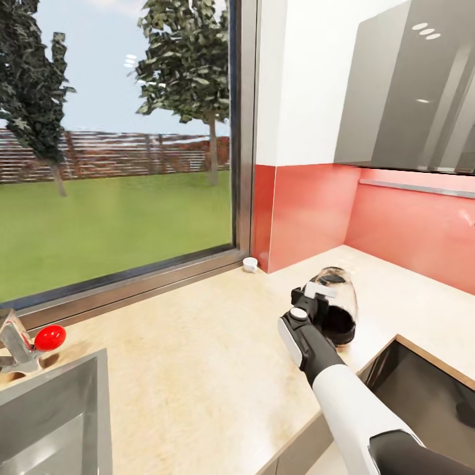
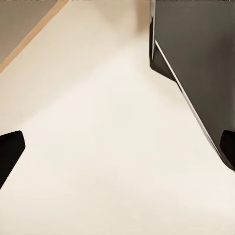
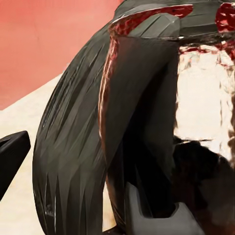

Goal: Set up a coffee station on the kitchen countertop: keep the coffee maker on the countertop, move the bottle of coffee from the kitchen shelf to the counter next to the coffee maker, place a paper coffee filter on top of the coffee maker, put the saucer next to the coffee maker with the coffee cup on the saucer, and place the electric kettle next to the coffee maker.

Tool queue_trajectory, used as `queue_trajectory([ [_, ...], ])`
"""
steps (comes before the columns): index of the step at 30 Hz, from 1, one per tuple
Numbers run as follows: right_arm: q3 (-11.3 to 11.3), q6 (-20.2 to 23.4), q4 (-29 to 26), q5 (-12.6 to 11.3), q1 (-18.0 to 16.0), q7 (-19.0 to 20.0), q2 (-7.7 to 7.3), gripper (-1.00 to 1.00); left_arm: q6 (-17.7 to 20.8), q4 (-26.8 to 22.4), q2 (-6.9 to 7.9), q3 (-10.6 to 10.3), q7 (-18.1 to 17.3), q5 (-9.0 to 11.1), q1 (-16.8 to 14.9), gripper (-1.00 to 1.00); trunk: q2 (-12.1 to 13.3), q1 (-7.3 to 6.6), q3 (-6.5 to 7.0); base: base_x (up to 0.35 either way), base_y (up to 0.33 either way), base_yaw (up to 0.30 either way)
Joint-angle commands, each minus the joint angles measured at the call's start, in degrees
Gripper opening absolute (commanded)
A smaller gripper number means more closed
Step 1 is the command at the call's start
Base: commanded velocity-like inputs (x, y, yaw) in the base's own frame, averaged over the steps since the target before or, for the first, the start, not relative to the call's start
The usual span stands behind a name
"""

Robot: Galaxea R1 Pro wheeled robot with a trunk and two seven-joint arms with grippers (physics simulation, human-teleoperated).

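Observation:
The electric kettle (image 1: 338, 305), with a glossy see-through body and a black base, stands on the kitchen countertop (image 1: 198, 356) near its front edge. My right gripper (image 1: 315, 301) is at its thick black loop handle (image 3: 73, 147). One black fingertip (image 3: 11, 155) shows spread wide beside the handle, not touching it, so the jaws look open around it. A tiny white coffee cup (image 1: 250, 264) sits at the back of the counter by the window corner. My left gripper (image 2: 117, 152) hangs open over pale floor, holding nothing.
A steel sink (image 1: 53, 422) with a red-knobbed tap (image 1: 49, 338) is sunk into the counter at the left. A dark cabinet front stands at the right. Red backsplash (image 1: 396, 224) and a grey wall cabinet (image 1: 409, 86) bound the corner; a large window (image 1: 119, 145) runs behind.

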Motion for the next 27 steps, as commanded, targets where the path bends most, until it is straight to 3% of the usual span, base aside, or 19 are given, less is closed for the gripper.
queue_trajectory([
  [1, 1.58, 0.45, -2.18, -0.18, -0.04, 0.99, 0.0, -1.0, -0.36, 0.11, 0.01, 0.48, 0.25, -0.6, -0.04, 1.0, -0.12, 0.03, -0.09, 0.0, 0.0, 0.0],
  [3, 6.19, 0.76, -4.64, -0.05, -0.04, 6.76, -0.17, -1.0, -0.46, 0.11, 0.01, 0.49, 0.19, -0.6, -0.04, 1.0, -0.12, 0.03, -0.09, 0.0, 0.0, 0.0],
  [4, 6.75, 0.81, -4.79, -0.01, -0.04, 7.9, -0.19, -1.0, -0.47, 0.11, 0.01, 0.5, 0.21, -0.6, -0.04, 1.0, -0.12, 0.03, -0.09, 0.0, 0.0, 0.0],
  [7, 7.55, 0.88, -5.11, 0.11, -0.04, 12.06, -0.23, -1.0, -0.43, 0.11, -0.05, 0.5, 0.22, -0.54, -0.04, 1.0, -0.12, 0.03, -0.09, 0.0, 0.0, 0.0],
  [13, 7.83, 0.96, -5.4, 0.33, -0.04, 29.05, -1.64, -1.0, -0.33, 0.11, 0.13, 0.51, 0.23, -0.3, -0.04, 1.0, -0.12, 0.03, -0.09, 0.0, 0.0, 0.0],
  [16, 7.84, 0.97, -5.44, 0.32, -0.04, 41.45, -4.62, -1.0, -0.32, 0.11, 0.32, 0.51, 0.23, -0.06, -0.04, 1.0, -0.12, 0.03, -0.09, 0.0, 0.0, 0.0],
  [17, 7.84, 0.94, -5.36, 0.3, -0.04, 48.21, -6.19, -1.0, -0.36, 0.11, 0.34, 0.51, 0.23, -0.02, -0.04, 1.0, -0.12, 0.03, -0.09, 0.0, 0.0, 0.0],
  [19, 7.81, 0.86, -5.17, 0.29, -0.04, 58.06, -8.45, -1.0, -0.42, 0.11, 0.35, 0.51, 0.23, 0.0, -0.04, 1.0, -0.12, 0.03, -0.09, 0.0, 0.0, 0.0],
  [22, 7.77, 0.75, -5.03, 0.28, -0.04, 70.87, -11.46, -1.0, -0.55, 0.11, 0.36, 0.44, 0.22, -0.04, -0.04, 1.0, -0.12, 0.03, -0.09, 0.0, 0.0, 0.0],
  [25, 7.76, 0.65, -5.1, 0.22, -0.04, 78.84, -14.21, -1.0, -0.69, 0.07, 0.42, 0.42, 0.18, -0.06, -0.04, 1.0, -0.12, 0.03, -0.09, 0.0, 0.0, 0.0],
  [27, 7.76, 0.6, -5.21, 0.17, -0.04, 81.45, -15.2, -1.0, -0.76, 0.06, 0.44, 0.39, 0.16, -0.06, -0.04, 1.0, -0.12, 0.03, -0.09, 0.0, 0.0, 0.0],
])
